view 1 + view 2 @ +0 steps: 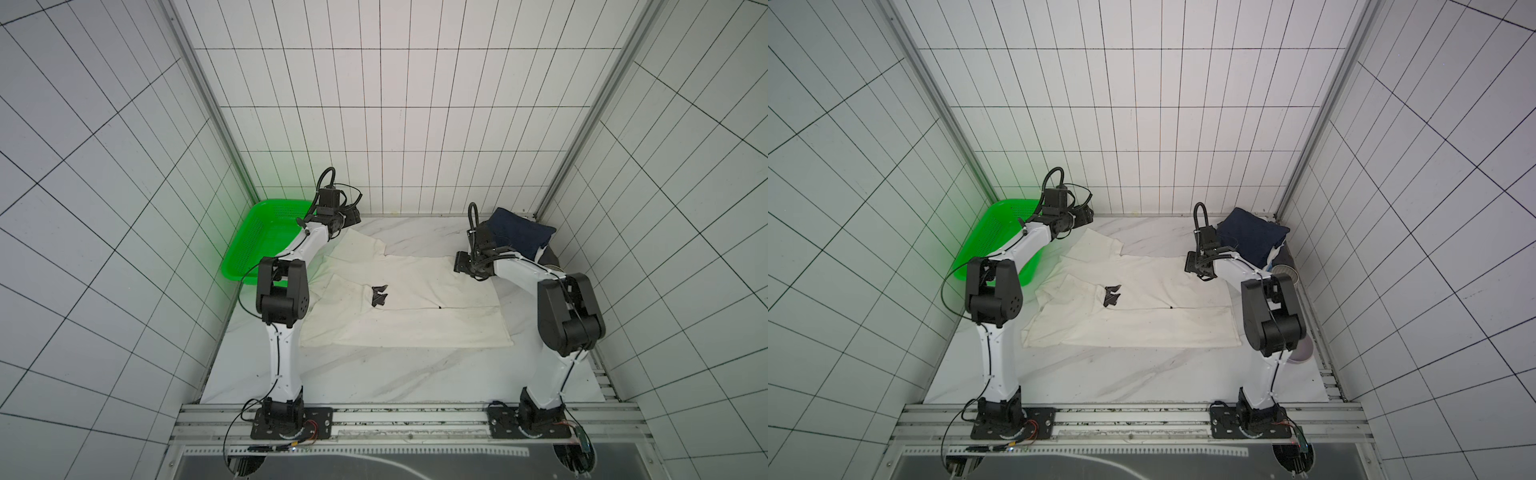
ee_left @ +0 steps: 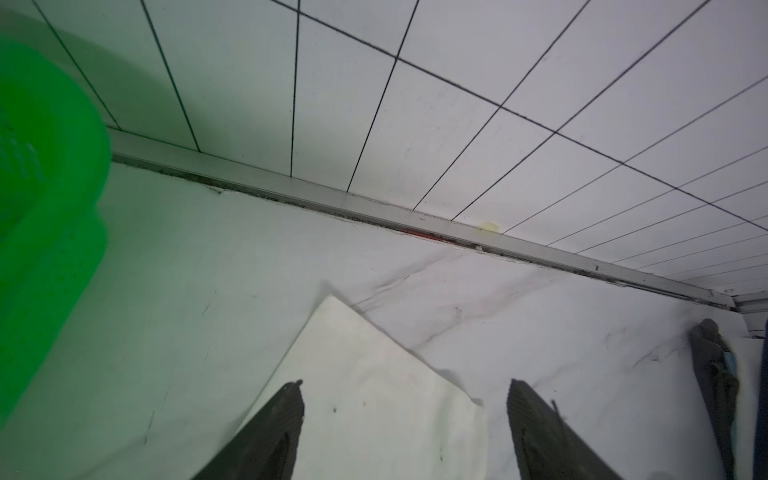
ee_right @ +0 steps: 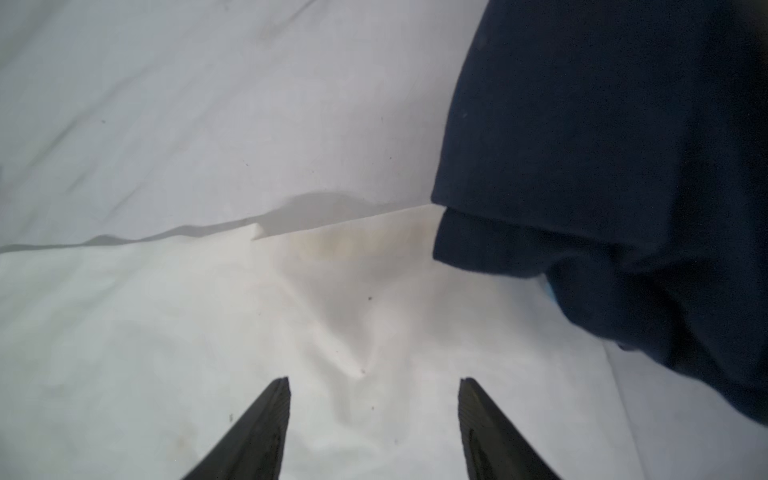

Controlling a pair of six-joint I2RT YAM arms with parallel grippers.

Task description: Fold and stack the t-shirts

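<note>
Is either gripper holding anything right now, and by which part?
Nothing is held. The left gripper and right gripper both stand open above the cream shirt, no cloth pinched.

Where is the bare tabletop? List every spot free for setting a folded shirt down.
Widest free patch: the table strip between the near hem of the cream shirt and the front rail. A smaller one lies along the back wall, between its sleeve and the navy stack. Crowded: the green basket corner and the navy stack's corner.

Bright, even light; wrist views slightly blurred.
</note>
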